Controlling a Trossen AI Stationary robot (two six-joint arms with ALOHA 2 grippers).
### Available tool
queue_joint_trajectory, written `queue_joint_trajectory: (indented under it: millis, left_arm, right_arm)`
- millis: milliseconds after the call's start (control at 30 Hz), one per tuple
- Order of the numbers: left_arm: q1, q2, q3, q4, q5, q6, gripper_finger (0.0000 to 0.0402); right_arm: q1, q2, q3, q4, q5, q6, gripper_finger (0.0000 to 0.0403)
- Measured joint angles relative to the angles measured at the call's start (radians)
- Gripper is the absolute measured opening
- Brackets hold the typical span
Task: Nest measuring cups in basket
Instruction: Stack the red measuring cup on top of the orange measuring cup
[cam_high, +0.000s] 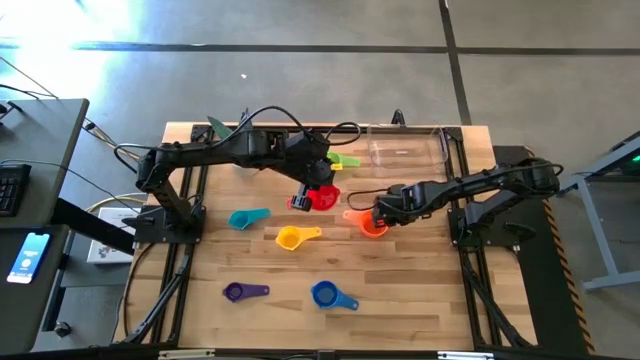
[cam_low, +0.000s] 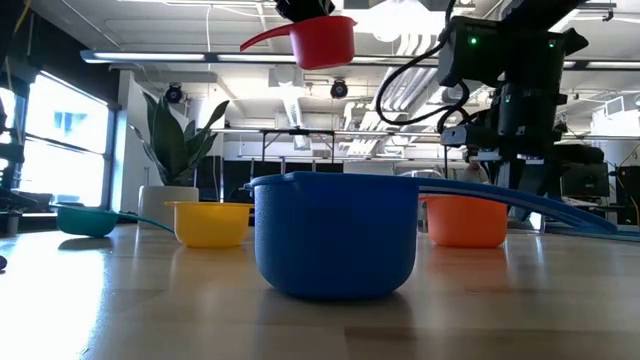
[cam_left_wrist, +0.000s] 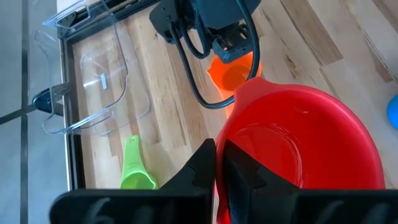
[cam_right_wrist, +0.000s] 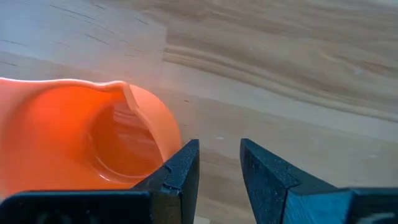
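- Two arms at work: left gripper is closed tight on the rim of the red cup, holding it in the air above the worktop, clearly off the surface in the low view.
- Right gripper sits at the orange cup, jaws part open; one finger at the cup's rim, grip not confirmed.
- Basket stands at the far right of the worktop, nothing visible inside.
- Step, as I judge it: holding red still while the right gripper works at the orange cup, to nest the cups first.
- Green cup lies just left of the basket; teal, yellow, purple, blue are untouched.
- Hard to see: right jaw contact.
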Motion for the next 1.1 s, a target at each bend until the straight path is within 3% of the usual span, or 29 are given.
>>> queue_joint_trajectory:
  millis: [300,533,733,1100]
  left_arm:
    - [0.000,0.000,0.000,0.000,0.000,0.007,0.0008]
    - [0.000,0.000,0.000,0.002,0.000,0.021,0.0008]
    - [0.000,0.000,0.000,0.003,0.000,0.031,0.0008]
    - [-0.002,0.028,0.001,0.035,0.078,0.093,0.0008]
  right_arm:
    - [-0.021,0.009,0.000,0.075,0.017,-0.003,0.0108]
    - [-0.040,0.056,0.000,0.190,-0.027,-0.029,0.0108]
    - [-0.040,0.044,0.018,0.180,0.014,-0.002,0.0108]
    - [-0.039,-0.004,0.242,-0.150,0.161,0.015,0.0108]
